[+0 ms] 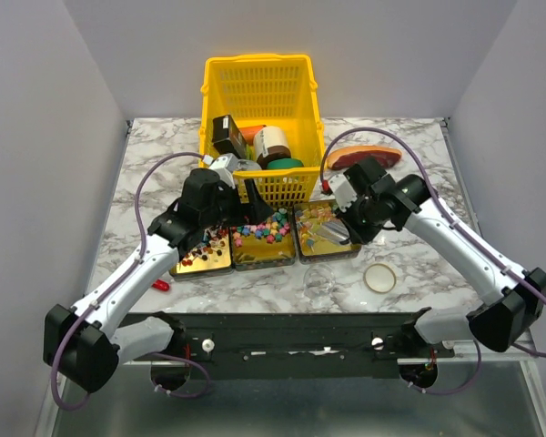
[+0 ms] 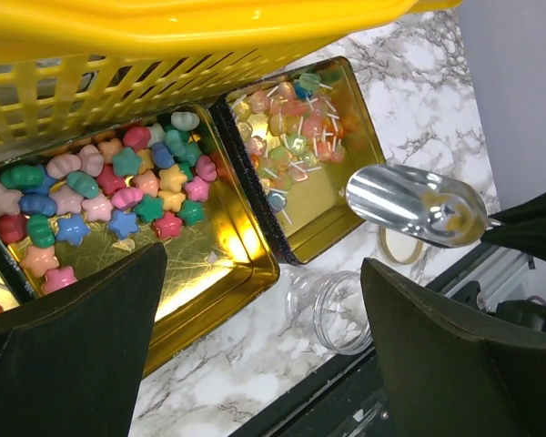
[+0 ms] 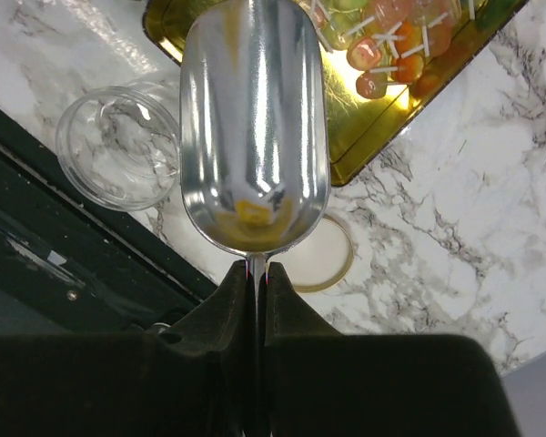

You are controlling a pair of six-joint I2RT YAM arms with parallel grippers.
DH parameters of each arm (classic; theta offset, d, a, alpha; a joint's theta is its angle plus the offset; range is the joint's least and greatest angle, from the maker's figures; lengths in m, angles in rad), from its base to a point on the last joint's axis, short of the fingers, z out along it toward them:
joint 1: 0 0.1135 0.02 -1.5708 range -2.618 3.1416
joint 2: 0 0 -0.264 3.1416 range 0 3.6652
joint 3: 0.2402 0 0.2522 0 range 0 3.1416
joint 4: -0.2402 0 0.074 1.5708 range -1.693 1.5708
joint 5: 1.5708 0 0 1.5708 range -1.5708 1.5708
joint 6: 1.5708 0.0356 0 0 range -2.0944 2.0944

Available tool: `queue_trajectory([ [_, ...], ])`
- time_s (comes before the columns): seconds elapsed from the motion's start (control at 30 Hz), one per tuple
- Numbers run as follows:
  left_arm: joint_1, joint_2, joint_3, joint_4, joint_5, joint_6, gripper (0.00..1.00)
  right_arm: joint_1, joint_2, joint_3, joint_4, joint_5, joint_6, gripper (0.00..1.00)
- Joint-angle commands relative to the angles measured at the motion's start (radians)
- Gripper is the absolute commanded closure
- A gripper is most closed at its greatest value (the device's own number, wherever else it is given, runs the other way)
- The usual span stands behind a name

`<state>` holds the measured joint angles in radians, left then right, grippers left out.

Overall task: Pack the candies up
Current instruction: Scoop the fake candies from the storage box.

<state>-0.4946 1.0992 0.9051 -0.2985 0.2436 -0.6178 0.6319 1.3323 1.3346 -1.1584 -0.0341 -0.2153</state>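
Three gold trays hold the candies: small dark ones in the left tray, star and shell sweets in the middle tray, lollipops in the right tray. My right gripper is shut on the handle of a metal scoop, held above the right tray's near edge; its bowl shows only reflections. My left gripper is wide open and empty, above the middle tray's near edge. A clear empty jar stands upright in front of the trays.
The jar's lid lies flat to the right of the jar. A yellow basket with grocery packages stands right behind the trays. A reddish fake-meat slab lies at back right. One red sweet lies loose at front left.
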Motion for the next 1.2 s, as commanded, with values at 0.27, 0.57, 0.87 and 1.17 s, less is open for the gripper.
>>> queue_trajectory([
  [0.27, -0.085, 0.132, -0.002, 0.110, -0.118, 0.039, 0.04, -0.126, 0.151, 0.009, -0.030, -0.099, 0.106, 0.99],
  [0.57, -0.160, 0.309, 0.075, 0.093, -0.237, 0.075, 0.05, -0.173, 0.257, 0.046, -0.026, -0.153, 0.361, 0.99],
  [0.87, -0.226, 0.435, 0.118, 0.118, -0.311, 0.115, 0.04, -0.173, 0.260, 0.012, 0.040, -0.247, 0.628, 0.99],
  [1.17, -0.260, 0.554, 0.169, 0.078, -0.371, 0.119, 0.04, -0.173, 0.291, -0.011, 0.000, -0.148, 0.829, 0.99],
])
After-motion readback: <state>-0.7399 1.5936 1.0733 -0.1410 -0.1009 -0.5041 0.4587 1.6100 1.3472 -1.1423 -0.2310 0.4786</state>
